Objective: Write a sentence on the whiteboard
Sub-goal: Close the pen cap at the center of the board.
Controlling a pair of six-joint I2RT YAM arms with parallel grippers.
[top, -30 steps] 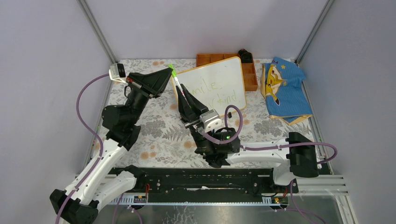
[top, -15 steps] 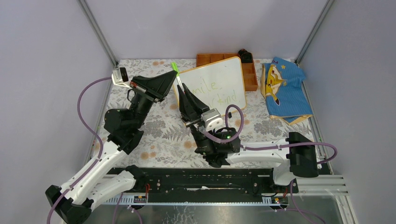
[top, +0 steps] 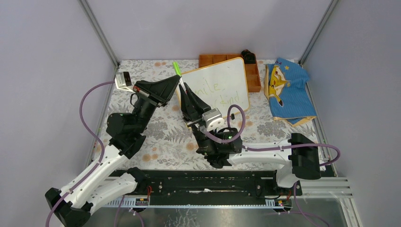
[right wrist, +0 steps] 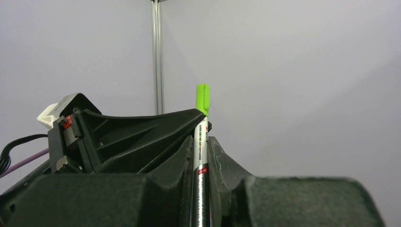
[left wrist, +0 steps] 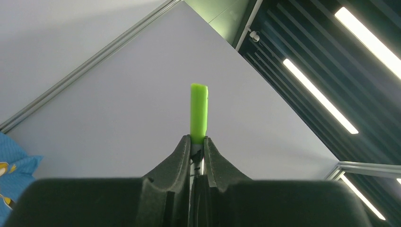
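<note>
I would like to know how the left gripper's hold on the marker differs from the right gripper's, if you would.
The left gripper pinches the marker just under its green cap; the right gripper clamps the white barrel lower down. From above, the left gripper reaches in from the side, across the marker; the right gripper lines up along it. Both are shut on the same marker, at the left edge of the whiteboard.

Left arm extends forward and inward from its base; left gripper [top: 178, 81] clamped on marker [top: 176, 68] just beneath the cap. Right arm folded inward, right gripper [top: 184, 90] angled upward, clamped on same marker lower down
</note>
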